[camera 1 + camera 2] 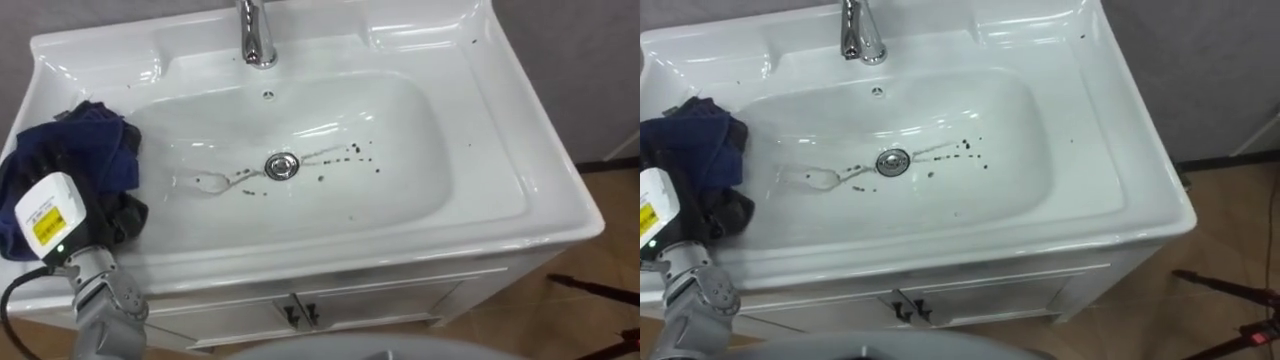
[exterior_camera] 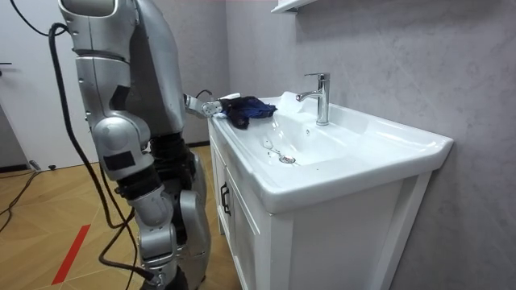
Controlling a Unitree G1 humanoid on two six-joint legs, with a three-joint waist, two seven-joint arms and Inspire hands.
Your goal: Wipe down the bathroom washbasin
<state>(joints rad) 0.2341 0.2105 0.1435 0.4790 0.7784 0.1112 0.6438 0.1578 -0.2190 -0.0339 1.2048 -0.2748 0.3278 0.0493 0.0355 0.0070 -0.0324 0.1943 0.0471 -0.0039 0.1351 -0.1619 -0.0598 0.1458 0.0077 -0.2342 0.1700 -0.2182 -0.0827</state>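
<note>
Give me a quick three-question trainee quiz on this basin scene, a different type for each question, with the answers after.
1. True or false: the dark specks lie in the bowl near the drain.
2. The blue cloth lies on which part of the basin? A) the rim on the robot's left, B) the rim on its right, C) over the drain.
3. Fill in: the faucet stands at the basin's ____ edge, the one farthest from the robot.
Key: 1 true; 2 A; 3 back.
</note>
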